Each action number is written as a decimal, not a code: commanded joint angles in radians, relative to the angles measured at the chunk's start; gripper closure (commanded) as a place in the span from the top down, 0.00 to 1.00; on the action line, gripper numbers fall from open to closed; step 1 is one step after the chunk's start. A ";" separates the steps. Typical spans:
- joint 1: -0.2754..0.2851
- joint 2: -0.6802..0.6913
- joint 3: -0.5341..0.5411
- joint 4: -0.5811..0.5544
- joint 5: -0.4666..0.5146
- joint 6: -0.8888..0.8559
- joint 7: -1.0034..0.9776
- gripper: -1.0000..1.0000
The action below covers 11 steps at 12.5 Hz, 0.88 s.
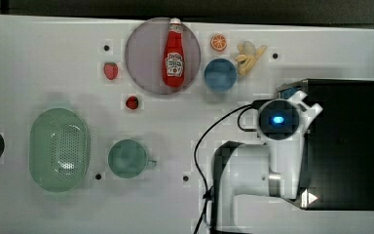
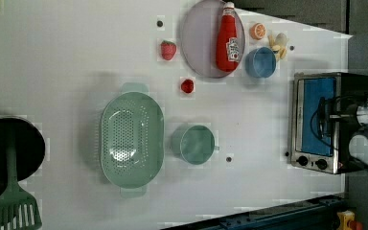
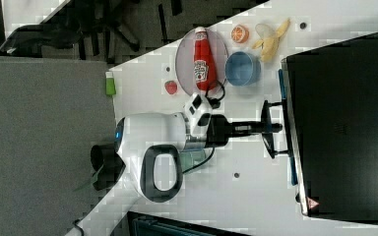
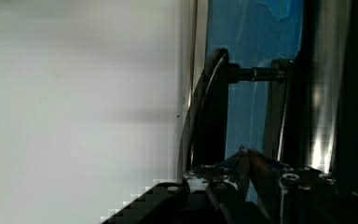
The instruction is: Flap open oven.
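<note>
Here the toaster oven (image 2: 323,120) stands at the white table's (image 2: 76,57) edge, on the left view's right; the gripper (image 3: 275,128) reaches steeply down at its blue glass door, fingers nearly together beside the bar handle (image 4: 214,107) (whether they pinch it, I cannot tell).

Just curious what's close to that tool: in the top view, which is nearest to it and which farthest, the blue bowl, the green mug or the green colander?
1. Blue bowl, up and left of the tool.
2. Green mug, lower left.
3. Green colander, far left.
</note>
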 commanded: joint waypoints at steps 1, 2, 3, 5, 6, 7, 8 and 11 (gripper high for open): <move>0.074 0.022 0.072 -0.070 -0.081 0.001 0.235 0.18; 0.083 0.038 0.088 -0.070 -0.148 -0.003 0.305 0.18; 0.091 0.058 0.104 -0.070 -0.212 -0.011 0.376 0.18; 0.104 0.107 0.139 -0.067 -0.291 -0.017 0.500 0.18; 0.111 0.137 0.153 -0.062 -0.307 -0.019 0.564 0.18; 0.118 0.169 0.163 -0.055 -0.322 -0.018 0.624 0.18; 0.127 0.202 0.166 -0.042 -0.335 -0.017 0.676 0.18; 0.149 0.301 0.175 0.008 -0.346 -0.008 0.700 0.18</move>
